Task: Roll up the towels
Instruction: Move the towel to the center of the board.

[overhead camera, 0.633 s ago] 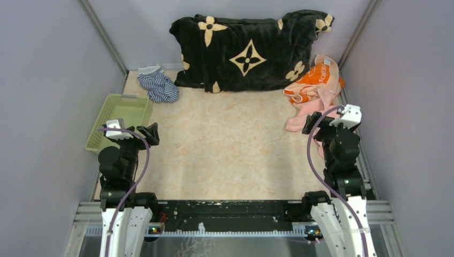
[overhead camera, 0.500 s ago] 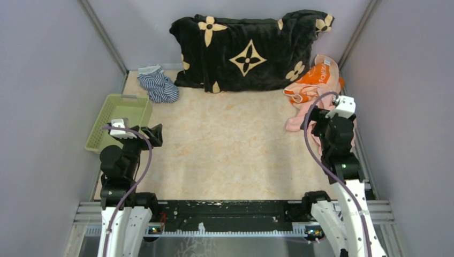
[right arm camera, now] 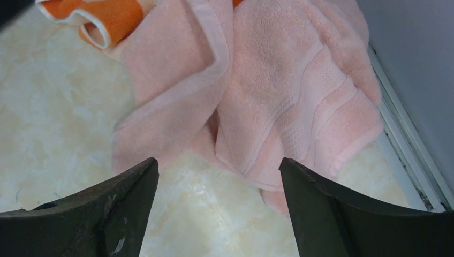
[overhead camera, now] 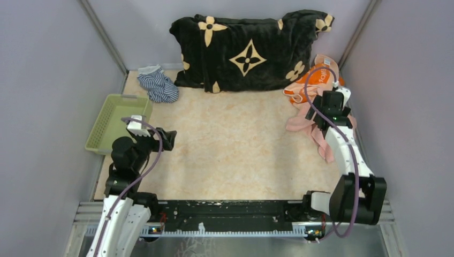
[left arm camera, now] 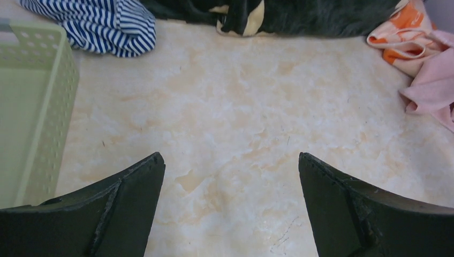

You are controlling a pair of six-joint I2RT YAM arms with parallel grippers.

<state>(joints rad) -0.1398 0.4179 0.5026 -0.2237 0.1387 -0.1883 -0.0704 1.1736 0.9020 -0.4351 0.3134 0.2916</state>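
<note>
right gripper (right arm camera: 217, 166) over the pink towel (right arm camera: 278, 96)

the right gripper hangs low above the crumpled pink towel, jaws spread wide with nothing between them. this towel lies bunched by the right wall, its far end touching the orange towel (overhead camera: 316, 80), which sits against the black blanket (overhead camera: 246, 51). the left gripper (left arm camera: 230, 160) gapes empty over the table (left arm camera: 241, 107), beside the green basket (left arm camera: 32, 107).

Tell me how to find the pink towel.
Look at the big black blanket with cream flowers at the back. Go to its right end, where two towels lie heaped. The pink towel is the plain one, nearer than the orange towel with white print.
</note>
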